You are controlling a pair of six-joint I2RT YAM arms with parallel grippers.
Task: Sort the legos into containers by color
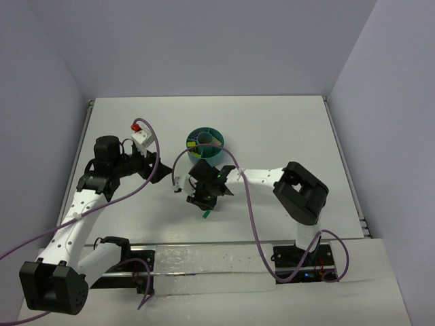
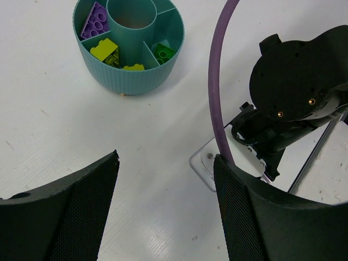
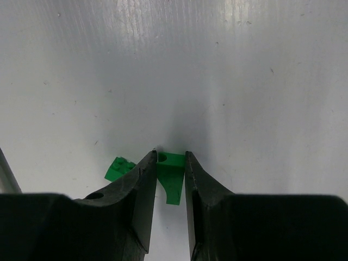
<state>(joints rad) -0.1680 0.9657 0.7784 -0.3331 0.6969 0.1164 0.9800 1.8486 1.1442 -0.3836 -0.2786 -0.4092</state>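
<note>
The round teal bowl (image 1: 190,141) stands mid-table; in the left wrist view (image 2: 130,81) its compartments hold a purple brick (image 2: 95,22), a lime-green brick (image 2: 105,50), a yellow-green brick (image 2: 134,67) and a dark green brick (image 2: 162,53). My right gripper (image 1: 203,206) is just in front of the bowl, pointing down at the table. In the right wrist view it (image 3: 171,156) is shut on a green curved lego (image 3: 173,179). A second green brick (image 3: 118,168) lies just left of it, partly behind the left finger. My left gripper (image 2: 166,163) is open and empty, left of the bowl.
A white camera mount sits on the left arm's wrist, with a red thing beside it. Purple cables (image 2: 215,81) loop over both arms. The right arm's wrist and its clear mount plate (image 2: 205,163) are close to my left gripper.
</note>
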